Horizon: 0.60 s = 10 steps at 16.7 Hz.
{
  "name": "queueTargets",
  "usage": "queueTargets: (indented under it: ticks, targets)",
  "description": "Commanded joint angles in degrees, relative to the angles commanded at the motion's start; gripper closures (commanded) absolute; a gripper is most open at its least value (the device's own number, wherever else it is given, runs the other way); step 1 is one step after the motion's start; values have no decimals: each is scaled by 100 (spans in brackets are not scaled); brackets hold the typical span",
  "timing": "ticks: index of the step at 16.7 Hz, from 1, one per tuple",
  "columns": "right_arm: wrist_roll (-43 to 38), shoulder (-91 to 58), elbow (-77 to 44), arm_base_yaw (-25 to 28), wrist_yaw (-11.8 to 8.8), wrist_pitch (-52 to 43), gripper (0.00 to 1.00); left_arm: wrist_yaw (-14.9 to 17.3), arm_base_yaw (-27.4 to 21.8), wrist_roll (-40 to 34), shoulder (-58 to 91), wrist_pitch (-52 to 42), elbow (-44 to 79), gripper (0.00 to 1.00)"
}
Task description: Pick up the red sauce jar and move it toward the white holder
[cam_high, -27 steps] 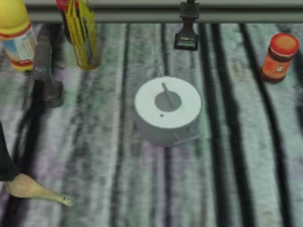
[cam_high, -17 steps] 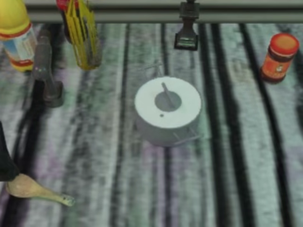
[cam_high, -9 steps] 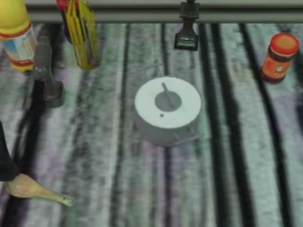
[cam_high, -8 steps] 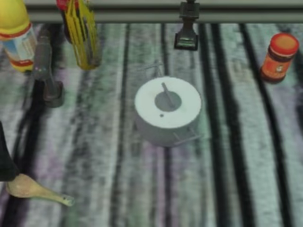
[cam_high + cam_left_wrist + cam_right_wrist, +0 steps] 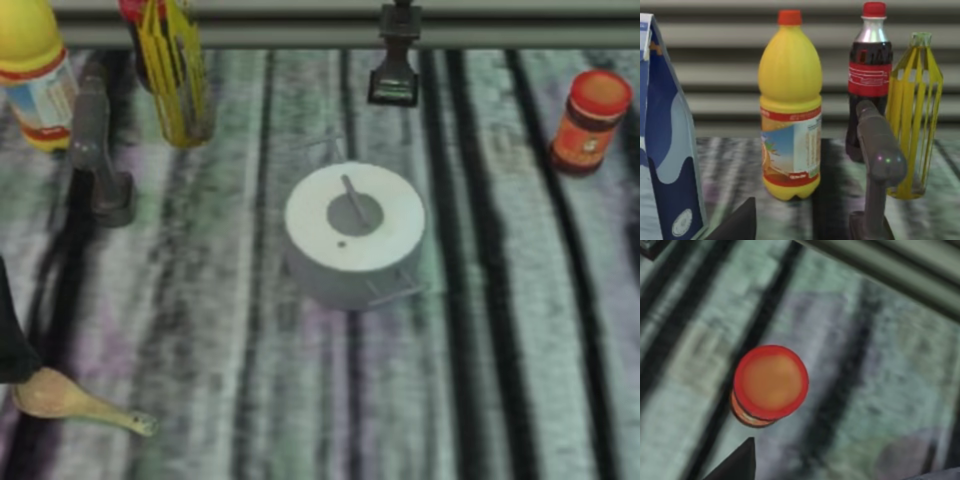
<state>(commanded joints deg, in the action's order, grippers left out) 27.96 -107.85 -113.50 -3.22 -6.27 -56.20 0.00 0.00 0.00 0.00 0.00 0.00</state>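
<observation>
One red sauce jar [image 5: 591, 120] upright, upper right of top view, well apart from white holder [image 5: 354, 236] at centre | right wrist camera looks down on its lid; fingers' state cannot tell | likely rigid, smooth, light; take the body below the lid.

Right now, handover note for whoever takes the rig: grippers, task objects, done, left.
Right gripper: out of the top view; its wrist camera looks down on the red sauce jar, holding nothing visible.
Left gripper: idle at the table's left side, facing the yellow bottle.
Jar stands upright at far right, untouched. White holder at centre.
Done: approach only. Left: grasp, lift, carry the jar to the holder.
</observation>
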Motion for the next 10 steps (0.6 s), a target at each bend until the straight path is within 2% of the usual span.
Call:
queueTargets:
  ticks: [5, 10]
  targets:
    - [713, -2434, -2030, 108, -250, -916, 0, 0, 0, 0, 0, 0, 0, 0]
    - [1132, -3784, -2877, 212, -407, -1565, 0, 0, 0, 0, 0, 0, 0, 0]
